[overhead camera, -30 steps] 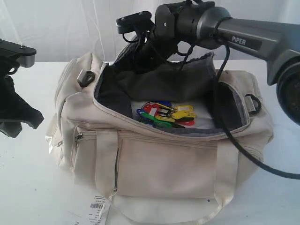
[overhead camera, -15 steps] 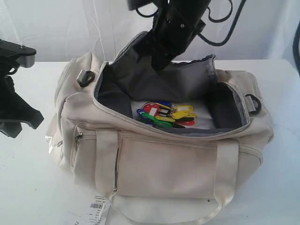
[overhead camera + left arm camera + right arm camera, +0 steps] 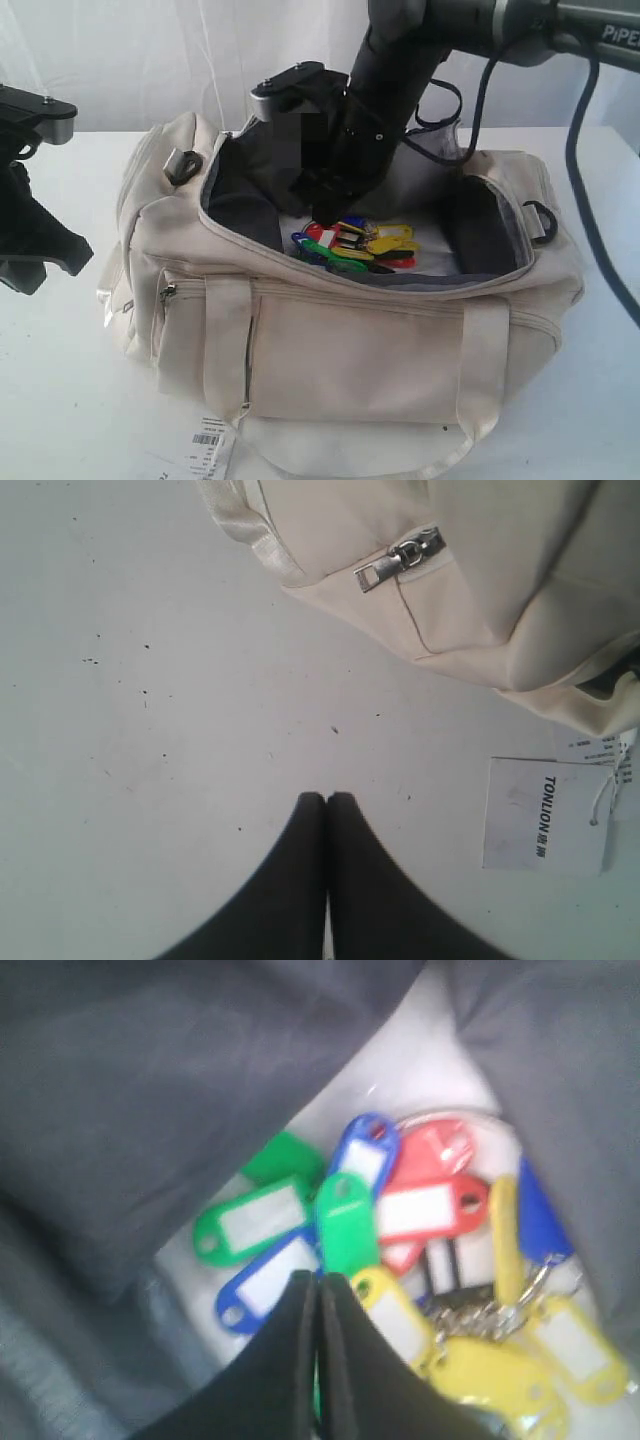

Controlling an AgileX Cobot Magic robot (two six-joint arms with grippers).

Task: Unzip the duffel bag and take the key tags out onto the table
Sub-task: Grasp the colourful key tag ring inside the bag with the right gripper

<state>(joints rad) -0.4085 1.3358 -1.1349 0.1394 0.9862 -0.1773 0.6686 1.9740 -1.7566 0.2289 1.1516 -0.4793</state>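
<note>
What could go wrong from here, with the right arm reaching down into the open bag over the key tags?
1. The right gripper is shut with its tips right over the key tags; unless it opens first, it may only shove them aside.
2. The dark lining of the duffel bag sags close around them, so fabric could get pinched too.
3. A grip on one tag might slip.

Key tags (image 3: 420, 1205) blurred, partly hidden behind right pincer (image 3: 320, 1285), hangtag (image 3: 205, 446) cut off at edge
</note>
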